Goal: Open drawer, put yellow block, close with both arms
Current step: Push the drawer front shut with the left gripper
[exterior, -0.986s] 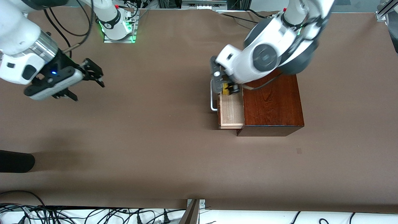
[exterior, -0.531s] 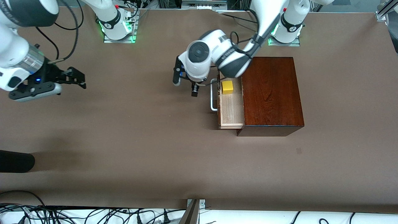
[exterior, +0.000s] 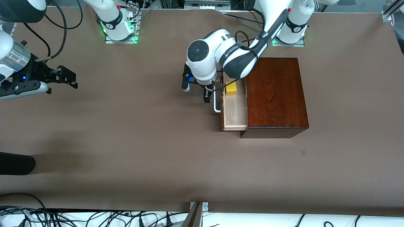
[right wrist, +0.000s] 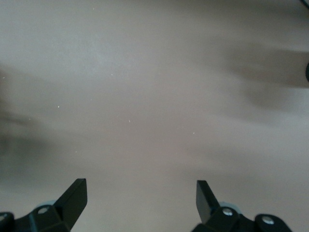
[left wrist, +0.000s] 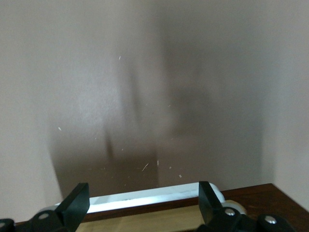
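Since the yellow block (exterior: 230,89) already lies in the open drawer (exterior: 234,110), you're at the closing step. Left pincer (exterior: 197,90) hangs open beside the white handle (exterior: 216,100); right pincer (exterior: 63,77) waits open near the desk's edge. Bring both against the drawer front and push squarely.

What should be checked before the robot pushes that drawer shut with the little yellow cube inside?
1. Yellow block lying in the drawer: ok.
2. Block released, nothing gripping it: ok.
3. Left pincer open, beside the white loop handle: ok.
4. Left pincer touching the handle: cannot tell.
5. Right pincer open, over bare table at the right arm's end, not at the drawer: not ok.
6. Drawer closed into the mahogany box: not ok.
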Robot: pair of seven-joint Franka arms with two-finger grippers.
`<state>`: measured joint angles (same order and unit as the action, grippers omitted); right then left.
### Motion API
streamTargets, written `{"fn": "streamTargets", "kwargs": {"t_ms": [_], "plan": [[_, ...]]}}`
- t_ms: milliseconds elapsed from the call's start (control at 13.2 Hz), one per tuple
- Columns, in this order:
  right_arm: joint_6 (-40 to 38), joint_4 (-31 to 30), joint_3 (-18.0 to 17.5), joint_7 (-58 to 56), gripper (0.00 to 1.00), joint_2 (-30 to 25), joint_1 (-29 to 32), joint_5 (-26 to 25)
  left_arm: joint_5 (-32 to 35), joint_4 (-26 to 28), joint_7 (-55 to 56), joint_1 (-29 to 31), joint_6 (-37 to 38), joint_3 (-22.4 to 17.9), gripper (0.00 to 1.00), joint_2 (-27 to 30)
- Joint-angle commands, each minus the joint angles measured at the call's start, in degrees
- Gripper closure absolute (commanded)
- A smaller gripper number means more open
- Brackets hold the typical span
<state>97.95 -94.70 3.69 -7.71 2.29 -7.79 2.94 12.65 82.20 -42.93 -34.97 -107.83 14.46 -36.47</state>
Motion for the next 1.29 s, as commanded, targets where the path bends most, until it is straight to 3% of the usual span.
{"fn": "streamTargets", "kwargs": {"t_ms": [0, 303, 1062, 1214], "plan": [[-1.36, 0.31, -1.23, 0.94, 0.00, -0.71, 1.37, -1.01, 3.69, -0.02, 1.27, -0.01, 0.25, -0.05, 0.00, -1.33], [-1.62, 0.39, -1.23, 0.68, 0.00, -0.54, 1.37, -1.01, 6.94, -0.46, 1.36, 0.51, 9.47, -1.63, 0.00, -0.10], [-3.46, 2.15, -0.79, 1.03, 0.00, 1.22, 1.46, -2.68, 10.72, -0.81, 1.27, 0.52, 17.22, -3.13, 0.00, 1.22], [-5.22, 2.24, -0.71, 1.29, 0.00, 1.13, 1.46, -2.42, 14.31, -0.81, 1.28, 0.60, 19.67, -3.13, 0.00, 1.66]]}}
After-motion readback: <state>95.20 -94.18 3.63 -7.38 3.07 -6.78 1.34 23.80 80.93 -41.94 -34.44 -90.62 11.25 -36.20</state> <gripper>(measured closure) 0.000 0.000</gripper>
